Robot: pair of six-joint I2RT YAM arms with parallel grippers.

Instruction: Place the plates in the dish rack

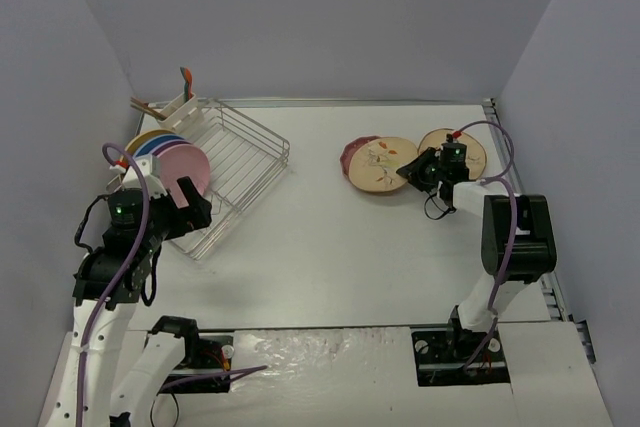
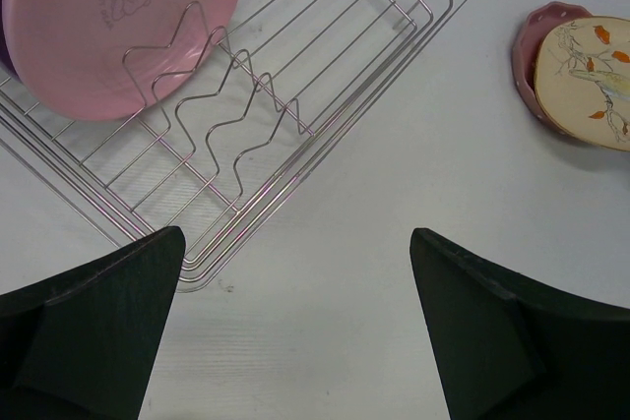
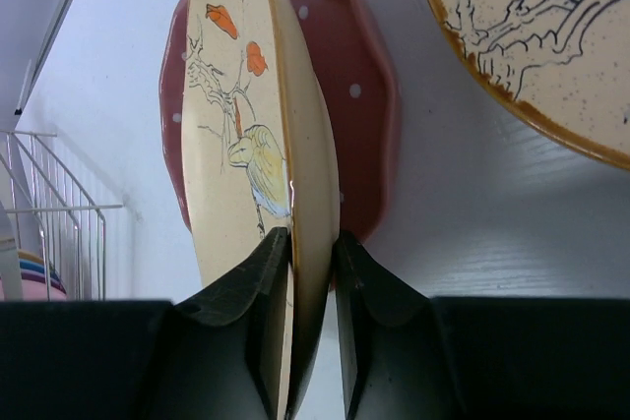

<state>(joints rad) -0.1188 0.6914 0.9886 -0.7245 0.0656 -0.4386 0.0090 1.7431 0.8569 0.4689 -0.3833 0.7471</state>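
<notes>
The silver wire dish rack [image 1: 240,162] stands at the back left with a white caddy [image 1: 177,105]. Pink [image 1: 184,169], purple, blue and yellow plates stand on edge in its left end. My left gripper [image 1: 190,205] is open and empty at the rack's near corner [image 2: 212,263]; the pink plate [image 2: 118,17] shows upper left. My right gripper [image 1: 412,169] is shut on the rim of a cream floral plate [image 1: 380,164] [image 3: 258,145], tilted over a dark-pink dotted plate [image 1: 350,155] [image 3: 369,105]. A second cream floral plate [image 1: 466,149] [image 3: 532,36] lies right of it.
Utensils with wooden and orange handles [image 1: 185,79] stand in the caddy. Grey walls close the table on the left, back and right. The right arm's purple cable [image 1: 495,132] loops over the second floral plate.
</notes>
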